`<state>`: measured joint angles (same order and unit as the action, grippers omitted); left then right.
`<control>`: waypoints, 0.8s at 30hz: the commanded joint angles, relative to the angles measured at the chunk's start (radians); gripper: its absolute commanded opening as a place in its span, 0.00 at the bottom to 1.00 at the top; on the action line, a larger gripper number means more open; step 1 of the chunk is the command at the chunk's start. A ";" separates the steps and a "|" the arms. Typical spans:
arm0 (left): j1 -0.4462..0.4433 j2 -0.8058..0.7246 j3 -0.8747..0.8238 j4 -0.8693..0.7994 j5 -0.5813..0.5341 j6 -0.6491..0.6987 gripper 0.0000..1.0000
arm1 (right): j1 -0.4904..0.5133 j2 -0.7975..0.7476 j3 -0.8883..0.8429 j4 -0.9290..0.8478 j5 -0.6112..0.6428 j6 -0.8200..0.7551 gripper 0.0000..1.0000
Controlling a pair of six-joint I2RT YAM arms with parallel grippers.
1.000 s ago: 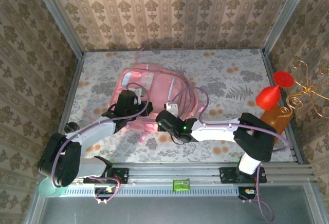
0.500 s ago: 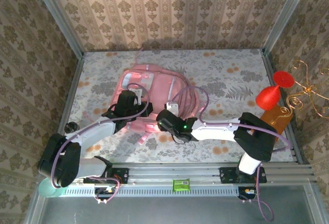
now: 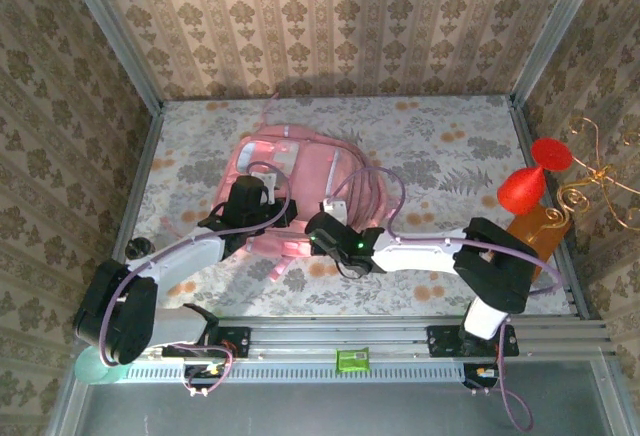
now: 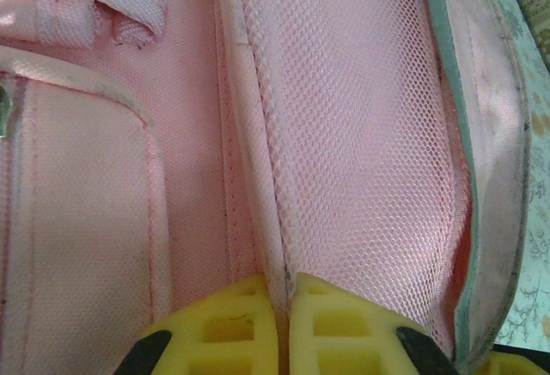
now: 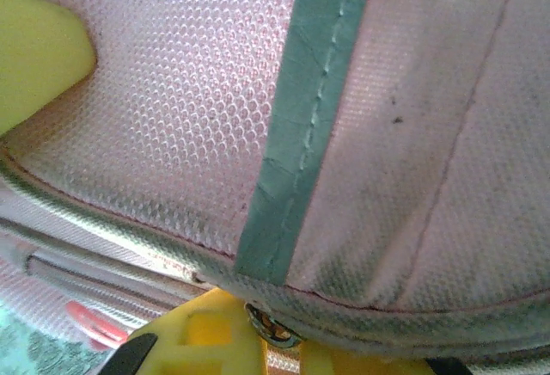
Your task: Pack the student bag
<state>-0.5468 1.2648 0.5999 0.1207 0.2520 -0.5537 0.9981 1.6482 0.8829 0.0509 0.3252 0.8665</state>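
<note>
The student bag [image 3: 300, 168] is a pink backpack lying flat on the flowered table, left of centre. My left gripper [image 3: 283, 213] rests on its near left part. It is shut on a fold of pink mesh [image 4: 344, 134], with the yellow fingertips [image 4: 236, 315] pressed together. My right gripper [image 3: 320, 228] is at the bag's near edge, shut on a small metal zipper pull [image 5: 273, 328]. Above the pull runs a teal strip [image 5: 301, 126] across the mesh. A yellow finger [image 5: 34, 48] of the left gripper shows at the upper left of the right wrist view.
A red funnel shape [image 3: 530, 181], a brown block [image 3: 540, 231] and a gold wire ornament [image 3: 600, 181] stand at the table's right edge. A green item [image 3: 352, 359] lies on the front rail. Patterned walls close in three sides.
Almost nothing differs: the right wrist has edged a touch to the right at the bag's near edge. The left arm holds still on the mesh.
</note>
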 commanded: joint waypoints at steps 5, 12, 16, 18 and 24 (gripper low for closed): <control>0.050 -0.038 -0.024 -0.038 -0.006 0.063 0.00 | -0.095 -0.090 -0.092 0.000 -0.074 -0.016 0.01; 0.084 -0.057 -0.032 -0.056 -0.010 0.082 0.00 | -0.145 -0.141 -0.145 -0.038 -0.089 -0.031 0.00; 0.084 -0.058 -0.032 -0.062 -0.011 0.087 0.00 | -0.173 -0.157 -0.148 -0.058 -0.122 -0.084 0.00; 0.085 -0.057 -0.032 -0.061 -0.011 0.089 0.00 | -0.187 -0.171 -0.157 -0.057 -0.147 -0.119 0.00; 0.085 -0.049 -0.034 -0.053 0.002 0.085 0.00 | -0.233 -0.180 -0.199 0.046 -0.257 -0.240 0.00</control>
<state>-0.5018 1.2430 0.5884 0.1200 0.3073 -0.5194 0.8261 1.4864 0.7261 0.1352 0.0055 0.6952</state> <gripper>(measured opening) 0.071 0.075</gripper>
